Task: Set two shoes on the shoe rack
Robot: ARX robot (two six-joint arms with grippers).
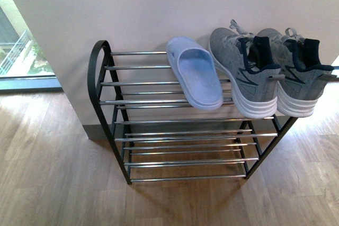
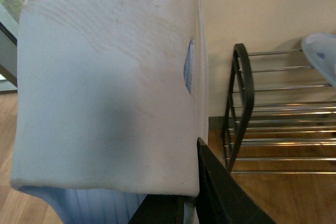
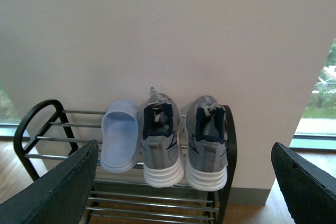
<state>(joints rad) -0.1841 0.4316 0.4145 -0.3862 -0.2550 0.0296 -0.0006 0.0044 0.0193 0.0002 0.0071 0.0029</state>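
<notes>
Both grey knit sneakers [image 1: 270,72] on black-and-chrome rack [image 1: 159,101] top tier, heels outward | pale blue slipper [image 1: 193,78] beside | left tool [image 2: 191,203] clamps second slipper [image 2: 105,87], rack ahead | right tool [image 3: 184,182] apart, empty

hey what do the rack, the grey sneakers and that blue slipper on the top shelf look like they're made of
Shoe rack: shiny chrome-look metal bars that reflect light, with matte black side frames, probably painted metal.
Grey sneakers: heathered knit fabric uppers, thick white ribbed soles that look like foam or rubber, dark lining.
Blue slipper: smooth, one-piece matte body, likely moulded foam or soft plastic.
</notes>
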